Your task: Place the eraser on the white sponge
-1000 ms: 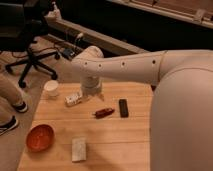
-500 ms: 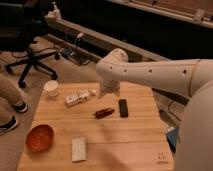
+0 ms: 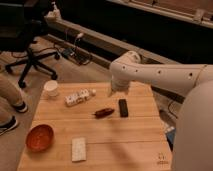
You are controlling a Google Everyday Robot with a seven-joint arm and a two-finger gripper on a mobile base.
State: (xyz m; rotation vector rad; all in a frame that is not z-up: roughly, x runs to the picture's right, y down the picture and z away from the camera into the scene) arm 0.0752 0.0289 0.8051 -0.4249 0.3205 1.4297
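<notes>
Well, the eraser (image 3: 123, 107) lies flat on the wooden table (image 3: 135, 150), right of centre in the far half, with its long side running away from the camera. Just beside it on the left, close but apart, lies a reddish-brown elongated object (image 3: 104, 112), set slightly askew. Farther left, near the far edge, a small white bottle with a dark-patterned label (image 3: 77, 97) rests at an angle, and a white cup (image 3: 50, 89) stands at the far left corner.

The white sponge (image 3: 78, 149) is well apart from the eraser, lying flat in the near half of the table, left of centre. Nothing rests on top of it. To its left sits 1 reddish-orange bowl (image 3: 40, 137), upright, near the left edge.

The gripper (image 3: 115, 91) hangs above the far edge of the table, beyond the eraser and a little to its left, clear of every object. Its jaws stand wide apart and it has hold of nothing. It points downward from the end of the white arm (image 3: 160, 75), which reaches in from the right side and bends at a rounded joint above the table's far edge. A large white part of the robot fills the right-hand foreground.

Off the table, a black office chair (image 3: 25, 47) stands on the floor at the upper left, and cables (image 3: 75, 50) lie on the floor beside a long ledge. A person's trouser leg and shoe (image 3: 7, 125) show at the left edge.
</notes>
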